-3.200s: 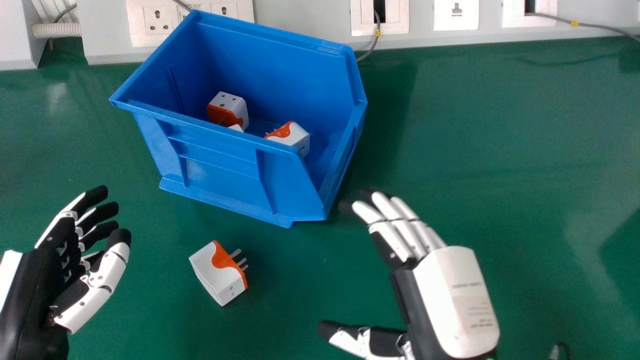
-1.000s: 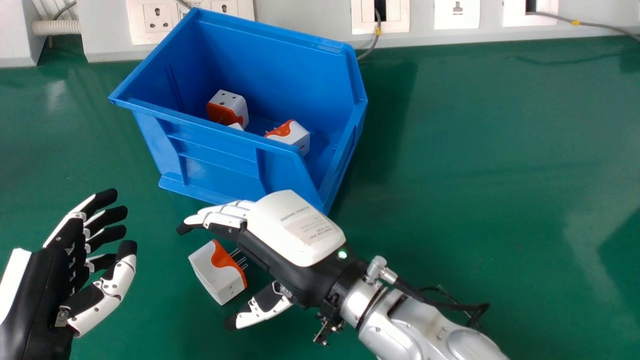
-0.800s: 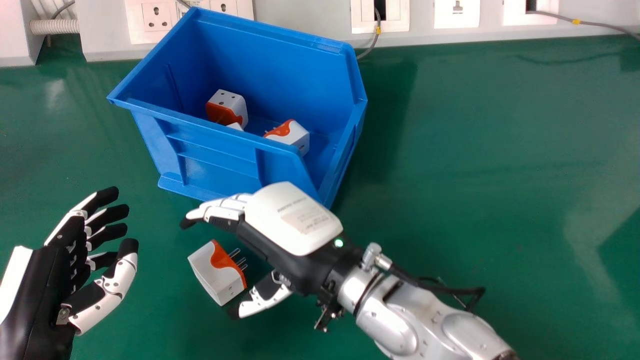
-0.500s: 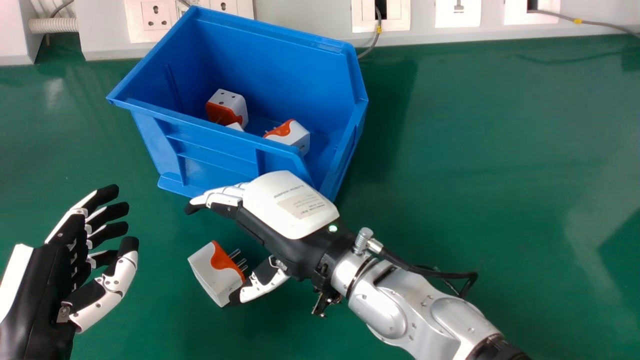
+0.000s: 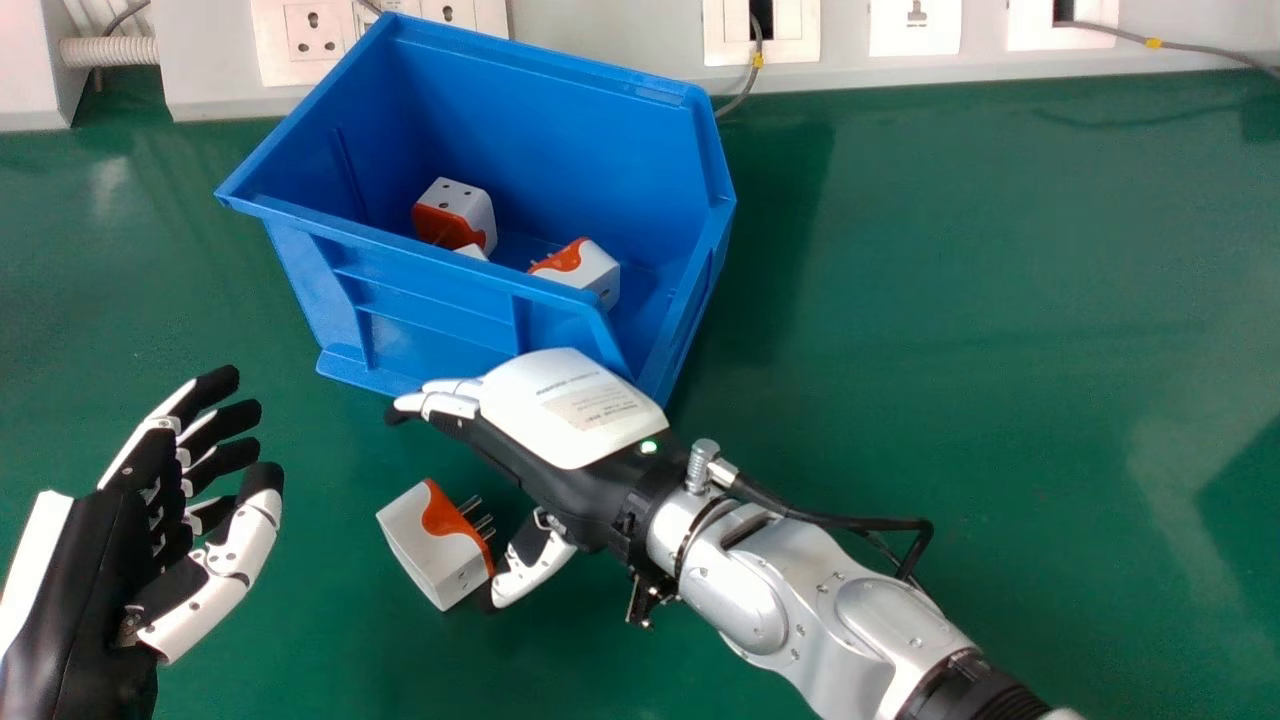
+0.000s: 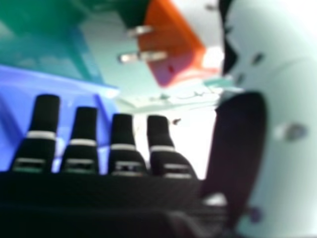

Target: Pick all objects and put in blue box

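Observation:
On the green table lies a white and orange plug adapter, its pins toward my right hand. That hand stands open over the table in front of the blue box, its thumb beside the adapter's pin end; whether they touch I cannot tell. In the right hand view the orange face of the adapter and its pins show near the thumb, with my right hand open. Inside the box are adapters, partly hidden by its near wall. My left hand is open left of the loose adapter.
Wall sockets and a grey trunking line the back edge behind the box. A thin grey cable hangs by the box's back right corner. Green tabletop stretches to the right, past the silver right forearm.
My right hand has come in from the right to the loose adapter, then shifted slightly toward the box. The left hand has moved slightly right. The adapter has stayed in place.

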{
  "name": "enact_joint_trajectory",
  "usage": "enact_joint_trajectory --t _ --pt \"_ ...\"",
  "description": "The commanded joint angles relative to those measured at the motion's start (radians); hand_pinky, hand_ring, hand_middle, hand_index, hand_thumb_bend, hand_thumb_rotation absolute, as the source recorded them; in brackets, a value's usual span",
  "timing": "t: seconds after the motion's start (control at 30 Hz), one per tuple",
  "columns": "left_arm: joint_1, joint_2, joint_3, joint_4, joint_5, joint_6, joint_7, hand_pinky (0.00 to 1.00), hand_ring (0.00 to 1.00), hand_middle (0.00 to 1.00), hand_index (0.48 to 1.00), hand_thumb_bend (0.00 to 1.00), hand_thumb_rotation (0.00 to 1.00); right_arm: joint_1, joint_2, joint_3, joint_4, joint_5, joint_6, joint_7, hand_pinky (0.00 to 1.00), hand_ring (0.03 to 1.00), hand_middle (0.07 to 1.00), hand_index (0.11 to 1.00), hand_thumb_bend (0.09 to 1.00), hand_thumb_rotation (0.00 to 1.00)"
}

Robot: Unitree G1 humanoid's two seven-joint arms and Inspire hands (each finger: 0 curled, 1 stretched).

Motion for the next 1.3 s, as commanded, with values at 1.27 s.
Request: enact_joint_trajectory --t 1.27 --pt "-0.014 0.008 -0.027 -0.04 0.024 0.029 0.017 0.77 0.85 0.87 0.891 0.2 0.62 -0.159 0.114 0.086 0.209 -0.013 0.052 0.005 0.82 0.918 0.937 0.899 0.401 0.02"
